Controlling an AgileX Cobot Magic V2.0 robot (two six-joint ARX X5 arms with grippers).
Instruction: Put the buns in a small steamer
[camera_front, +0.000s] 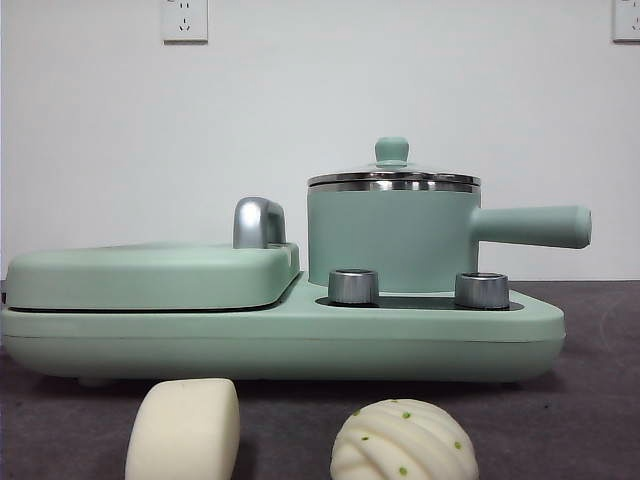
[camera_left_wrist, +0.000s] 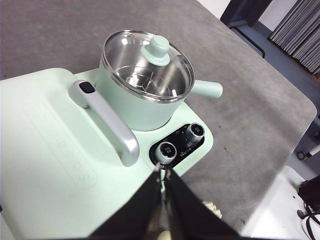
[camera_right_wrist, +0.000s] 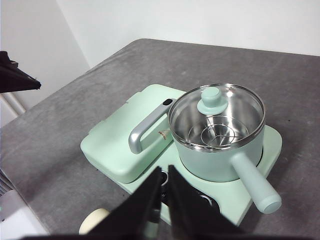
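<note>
Front view cuts off both buns at the bottom edge: the plain block bun (camera_front: 184, 429) and the round ridged bun (camera_front: 404, 441), flecked green, show only their upper parts, sitting on the dark grey desk (camera_front: 590, 400) just in front of the mint green cooker base (camera_front: 280, 340). Neither arm appears here.

From the left wrist, only a cream sliver of the ridged bun (camera_left_wrist: 210, 208) peeks out beside the left end effector (camera_left_wrist: 162, 172), whose two black jaws stand pressed together with nothing between them, above the base's front corner by the two steel knobs (camera_left_wrist: 167, 150). From the right wrist, the block bun (camera_right_wrist: 93, 220) is partly hidden by the right end effector (camera_right_wrist: 164, 172); its jaws are likewise closed and empty, over the knob side of the base.

The small steamer (camera_front: 390, 235) stands on the base's right half, glass lid (camera_front: 392, 178) on, its long handle (camera_front: 532, 226) reaching sideways past the base's edge. Through the lid a steel interior and a wire rack (camera_right_wrist: 220, 134) are visible. The flat hinged griddle (camera_front: 150, 275) fills the other half, shut, with a chrome handle (camera_front: 258, 222).

Open desk lies all around the cooker, felt-like and matte; its rounded edge shows in the left wrist view.
</note>
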